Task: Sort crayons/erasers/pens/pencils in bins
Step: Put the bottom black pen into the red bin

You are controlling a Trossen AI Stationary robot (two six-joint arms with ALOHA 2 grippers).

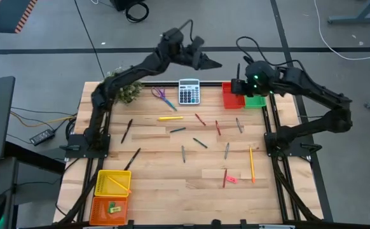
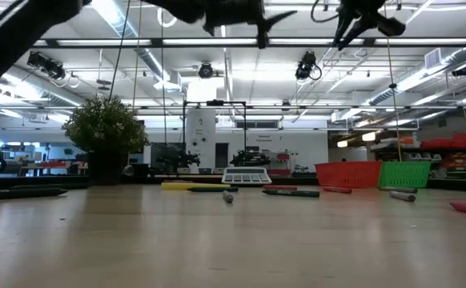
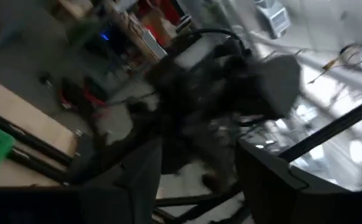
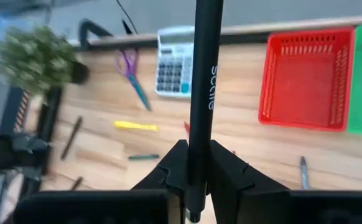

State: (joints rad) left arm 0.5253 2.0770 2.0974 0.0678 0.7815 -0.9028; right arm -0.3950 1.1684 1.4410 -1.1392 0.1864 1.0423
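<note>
My right gripper [image 1: 239, 81] hangs high over the table's far right, beside the red bin [image 1: 232, 95] and green bin [image 1: 256, 100], shut on a black pen [image 4: 201, 74]. My left gripper [image 1: 212, 63] is raised beyond the far edge above the calculator [image 1: 189, 91]. It points toward the right arm, open and holding nothing [image 3: 196, 186]. Pens [image 1: 127, 130], red and grey crayons [image 1: 217, 127], a pencil [image 1: 251, 163] and a pink eraser [image 1: 231, 179] lie flat on the wood. The yellow bin [image 1: 112, 182] and orange bin [image 1: 110, 208] stand at the near left. My right gripper pinches the black pen between its two fingers close to one end [image 4: 197, 163]; a short stub [image 4: 193, 214] shows behind them. The fingers slant down from above. The rest of the pen sticks out past the fingertips, lifted clear of the table.
Purple-handled scissors [image 1: 163, 97] and a potted plant [image 1: 129, 91] sit at the far edge, left of the calculator. A yellow pen [image 1: 170, 117] lies mid-table. Dark frame rails run along the table's left and right sides.
</note>
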